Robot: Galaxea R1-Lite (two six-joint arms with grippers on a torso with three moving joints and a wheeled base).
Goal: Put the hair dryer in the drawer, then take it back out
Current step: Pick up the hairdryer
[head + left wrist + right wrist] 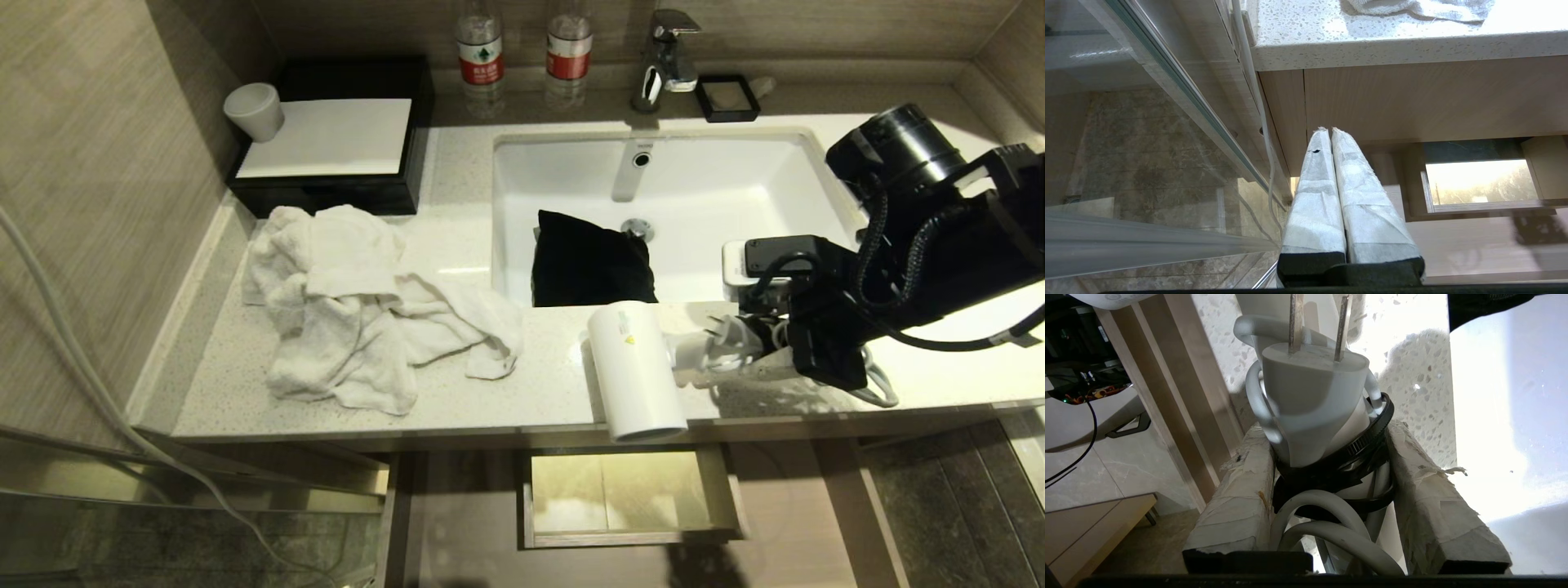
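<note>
The hair dryer (635, 369) lies at the near edge of the counter (490, 392), barrel overhanging the open drawer (633, 535) below. At its right, the right gripper (784, 359) clamps its handle and bundled cord (1327, 526). The left gripper (1329, 134) hangs low at the left, fingers together.

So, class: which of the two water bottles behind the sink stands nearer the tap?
The right-hand bottle, with the red label, beside the tap; the other bottle stands further left.
</note>
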